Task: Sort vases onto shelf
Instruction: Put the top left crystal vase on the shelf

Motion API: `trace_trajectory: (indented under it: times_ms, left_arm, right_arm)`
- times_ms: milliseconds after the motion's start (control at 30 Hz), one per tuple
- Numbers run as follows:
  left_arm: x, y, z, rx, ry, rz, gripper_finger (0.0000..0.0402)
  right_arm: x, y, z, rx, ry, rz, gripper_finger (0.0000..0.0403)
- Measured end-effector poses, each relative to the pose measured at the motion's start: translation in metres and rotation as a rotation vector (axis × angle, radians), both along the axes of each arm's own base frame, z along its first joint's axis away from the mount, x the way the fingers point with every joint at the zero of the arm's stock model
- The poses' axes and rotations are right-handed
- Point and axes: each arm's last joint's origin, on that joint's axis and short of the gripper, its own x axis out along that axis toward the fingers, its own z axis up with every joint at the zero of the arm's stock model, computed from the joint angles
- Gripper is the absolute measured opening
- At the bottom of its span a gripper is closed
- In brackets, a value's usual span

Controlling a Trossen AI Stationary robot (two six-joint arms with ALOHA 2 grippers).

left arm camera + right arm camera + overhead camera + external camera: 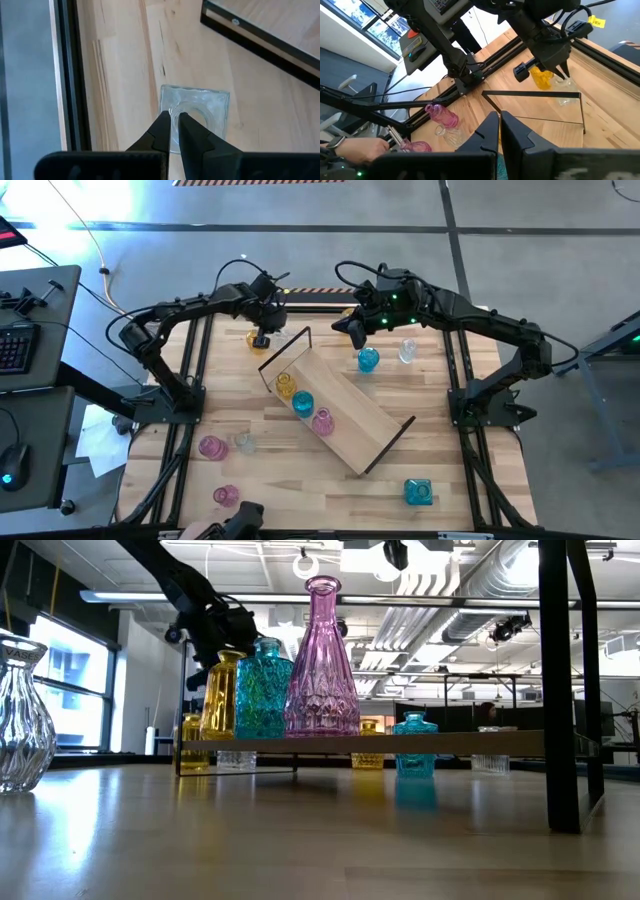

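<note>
The shelf [340, 408] lies slantwise mid-bench, below and between both grippers, carrying three vases in a row: amber [286, 385], teal [302, 402], pink [322, 422]. The left gripper [172, 125] is shut, empty, just above a clear square vase [197, 107] just off the shelf's end. The right gripper [356, 338] hangs shut, empty, above a teal vase [368, 360] on the bench [440, 470].

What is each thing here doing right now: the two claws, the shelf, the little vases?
left gripper: shut, empty, just above the clear square vase.
clear square vase: upright on the tabletop, beside the shelf's end.
right gripper: shut, empty, above the tabletop, just off the shelf.
shelf: standing diagonally on the tabletop.
amber vase, teal vase, pink vase: upright in a row on the shelf.
loose vases: on the tabletop, off the shelf.
</note>
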Motion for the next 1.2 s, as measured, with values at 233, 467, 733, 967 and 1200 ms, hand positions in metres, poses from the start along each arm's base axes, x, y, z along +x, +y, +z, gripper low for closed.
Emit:
trace_trajectory:
  times_ms: [233, 467, 733, 967, 1200]
  left_arm:
    - [-0.01, -0.006, 0.008, -0.033, 0.035, 0.031, 0.0011]
    - [-0.014, -0.011, 0.008, -0.092, 0.061, 0.059, 0.001]
    - [-0.021, -0.019, 0.01, -0.174, 0.116, 0.076, 0.0005]
    - [-0.028, -0.03, 0.02, -0.238, 0.108, 0.109, 0.0005]
    - [-0.038, -0.04, 0.025, -0.306, 0.181, 0.128, 0.0004]
  right_arm:
    - [0.0, 0.0, 0.001, -0.01, -0.009, 0.003, 0.0]
    - [0.001, 0.0, 0.003, -0.015, -0.029, 0.005, 0.0]
    - [0.001, 0.0, 0.003, -0.007, -0.03, 0.015, 0.0]
    - [0.001, 0.0, 0.003, -0.008, -0.031, 0.016, 0.0]
    - [0.001, 0.0, 0.003, -0.02, -0.03, 0.022, 0.0]
